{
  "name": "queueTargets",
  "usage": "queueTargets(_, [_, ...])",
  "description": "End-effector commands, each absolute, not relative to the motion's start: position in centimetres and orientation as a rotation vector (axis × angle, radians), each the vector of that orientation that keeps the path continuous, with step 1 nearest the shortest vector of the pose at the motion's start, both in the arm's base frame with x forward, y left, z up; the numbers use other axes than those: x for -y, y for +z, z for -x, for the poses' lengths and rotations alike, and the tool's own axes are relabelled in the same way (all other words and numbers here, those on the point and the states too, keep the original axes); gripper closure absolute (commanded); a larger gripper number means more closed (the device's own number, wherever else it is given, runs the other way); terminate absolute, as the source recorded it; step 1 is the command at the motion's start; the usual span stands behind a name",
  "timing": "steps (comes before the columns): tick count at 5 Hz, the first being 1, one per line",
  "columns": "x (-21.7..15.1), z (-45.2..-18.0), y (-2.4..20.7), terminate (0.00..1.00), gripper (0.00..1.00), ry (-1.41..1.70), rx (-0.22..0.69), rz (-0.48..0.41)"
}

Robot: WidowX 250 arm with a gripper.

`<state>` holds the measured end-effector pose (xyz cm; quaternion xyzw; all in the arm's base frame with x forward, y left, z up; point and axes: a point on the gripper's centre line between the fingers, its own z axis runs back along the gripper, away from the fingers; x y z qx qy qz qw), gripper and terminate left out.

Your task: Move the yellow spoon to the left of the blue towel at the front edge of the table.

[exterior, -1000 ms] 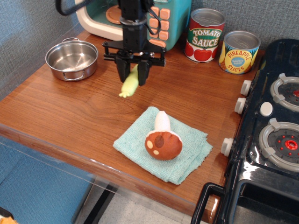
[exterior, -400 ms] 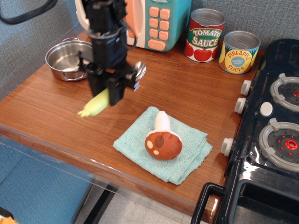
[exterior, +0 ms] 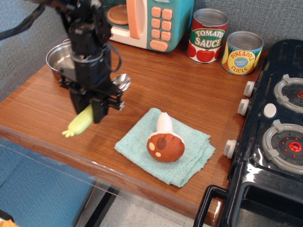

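My gripper [exterior: 89,112] is shut on the yellow spoon [exterior: 78,124], a pale yellow-green tapered stick that hangs tilted, its frilled tip pointing down-left. It hovers over the brown wood table [exterior: 42,109] near the front edge, left of the blue towel [exterior: 165,146]. The towel lies flat near the front edge with a brown-capped toy mushroom [exterior: 164,142] on it. I cannot tell whether the spoon's tip touches the table.
A steel pot [exterior: 59,59] sits at the back left, partly behind my arm. A toy microwave [exterior: 151,21], a tomato sauce can [exterior: 207,35] and a pineapple can [exterior: 242,53] line the back. A black toy stove [exterior: 270,137] fills the right side.
My gripper carried the spoon from the table's middle back toward the front left, ending left of the towel near the front edge.
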<state>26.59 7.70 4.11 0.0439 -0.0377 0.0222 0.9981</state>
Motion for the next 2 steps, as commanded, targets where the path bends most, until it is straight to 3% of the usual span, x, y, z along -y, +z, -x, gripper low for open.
queueTargets(1, [-10.48, -26.28, 3.64, 0.00, 1.00, 0.055, 0.089, -0.093])
queueTargets(2, [-10.36, -26.52, 3.27, 0.00, 1.00, 0.025, 0.075, -0.088])
